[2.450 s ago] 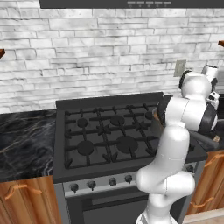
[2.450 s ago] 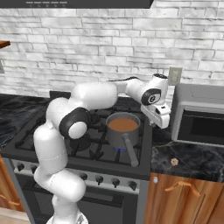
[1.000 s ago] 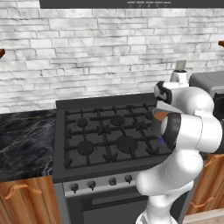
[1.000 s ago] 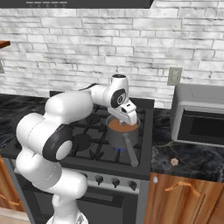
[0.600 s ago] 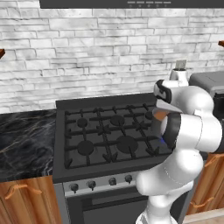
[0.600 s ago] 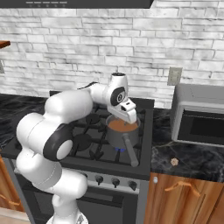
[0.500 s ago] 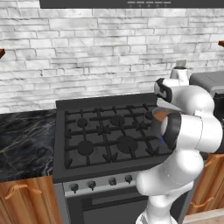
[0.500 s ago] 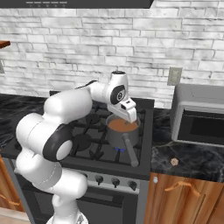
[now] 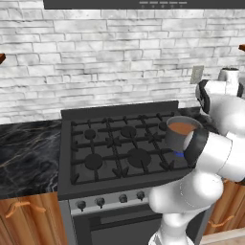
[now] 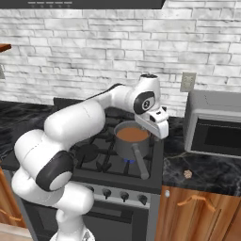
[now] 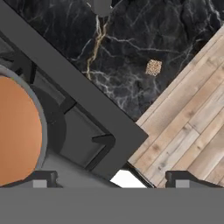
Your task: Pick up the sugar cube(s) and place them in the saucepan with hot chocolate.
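- Where the black stove (image 10: 101,155) meets the dark marble counter (image 10: 207,172) on its right, the white arm reaches forward and bends down, so that its gripper (image 10: 159,128) hangs just above the right rim of the saucepan (image 10: 132,139).
- The saucepan is a small grey metal pot holding a reddish-brown liquid; it stands on the near right burner, with a blue flame visible under it in the right base view.
- Its straight grey handle (image 10: 140,161) points toward the near edge of the stove.
- In the left base view the saucepan (image 9: 181,131) shows partly behind the arm's own elbow.
- The hand view looks straight down: the saucepan (image 11: 19,131) curves in at the left, the stove's dark edge (image 11: 78,105) runs diagonally, and beyond it lie the marble counter (image 11: 131,57) and the wooden floor (image 11: 192,131).
- One sugar cube (image 11: 153,67), small and tan, lies on that marble; in the right base view the sugar cube (image 10: 188,173) sits near the counter's front edge, right of the stove and well apart from the saucepan.
- The two dark fingertips (image 11: 42,177) stand wide apart at the bottom of the hand view, with nothing between them.
- A grey microwave (image 10: 214,124) stands at the far right of the counter, against the white brick wall (image 10: 94,52).
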